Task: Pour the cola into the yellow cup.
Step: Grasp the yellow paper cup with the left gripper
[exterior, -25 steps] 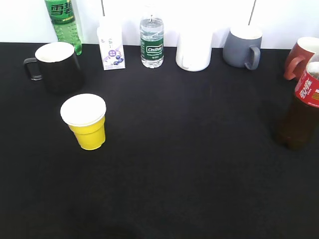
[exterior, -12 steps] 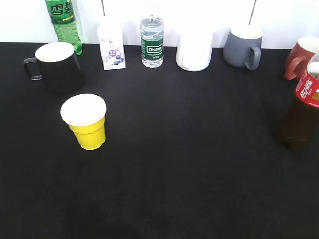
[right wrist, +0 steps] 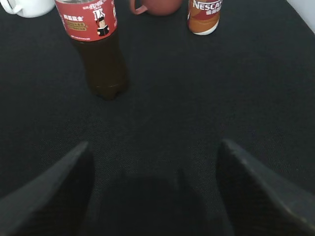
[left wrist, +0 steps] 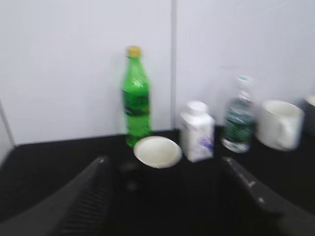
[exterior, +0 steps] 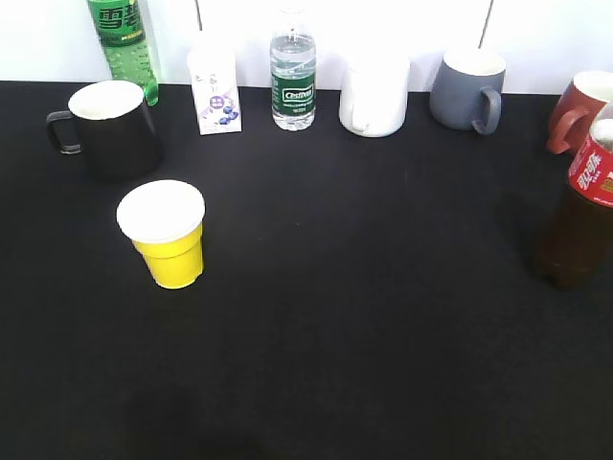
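Observation:
The yellow cup (exterior: 170,244) stands upright on the black table at the left, white inside. The cola (exterior: 578,230), a bottle of dark liquid with a red label, stands at the table's right edge; it also shows in the right wrist view (right wrist: 98,49). My right gripper (right wrist: 153,145) is open and empty, well above the table, with the cola ahead and to the left of its jaws. My left gripper (left wrist: 163,164) is open and empty, with the black mug ahead between its jaws. Neither gripper shows in the exterior view. The left wrist view is blurred.
A black mug (exterior: 115,129) stands behind the yellow cup. Along the back wall stand a green soda bottle (exterior: 123,43), a small white carton (exterior: 215,91), a water bottle (exterior: 292,77), a white mug (exterior: 374,96), a grey mug (exterior: 465,91) and a red mug (exterior: 579,110). A Nescafé can (right wrist: 204,17) stands right of the cola.

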